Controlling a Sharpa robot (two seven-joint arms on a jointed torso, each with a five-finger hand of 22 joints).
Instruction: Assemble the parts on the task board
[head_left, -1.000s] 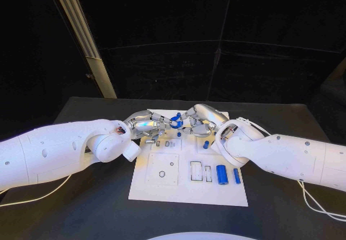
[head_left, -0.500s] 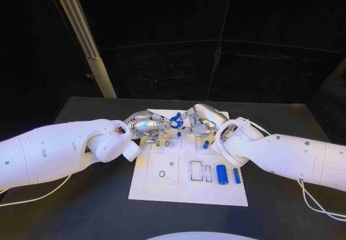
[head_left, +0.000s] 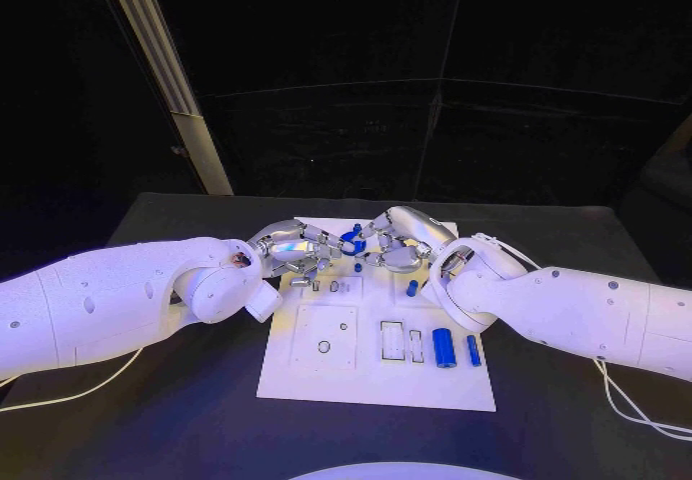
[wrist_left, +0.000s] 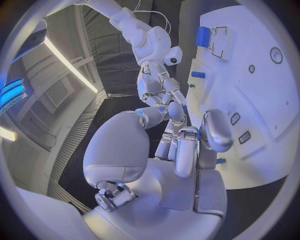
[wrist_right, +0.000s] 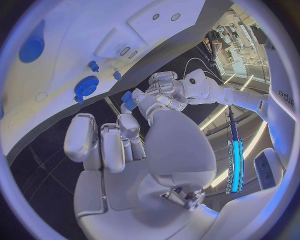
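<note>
Head view: both my arms reach in over the black surface (head_left: 173, 400) and my two hands meet above the far end of the white board (head_left: 378, 385).
Left hand: my left hand (head_left: 296, 255) has its fingers bent toward the blue piece (head_left: 351, 241); whether they actually pinch it I cannot tell.
Right hand: my right hand (head_left: 392, 248) comes in from the other side, fingers curled in next to the same blue piece; its hold on the piece is hidden from me too.
Blue piece: it sits between the two sets of fingertips, raised above the far part of the board, and looks ring-like, though it is too small to be sure.
Board, near end: a thick blue cylinder (head_left: 444, 348) lies with a thinner blue pin (head_left: 473, 351) just beside it, both to the right of two rectangular slots (head_left: 392, 341).
Board, middle: a small blue peg (head_left: 413, 288) lies close under my right wrist.
Left wrist view: my left hand (wrist_left: 187, 145) points along the board (wrist_left: 262, 100), with my right hand (wrist_left: 161, 92) just beyond it.
Right wrist view: my right hand (wrist_right: 115, 145) is near my left hand (wrist_right: 159, 92); a blue gear (wrist_right: 86, 86) sits on the board (wrist_right: 69, 20).
</note>
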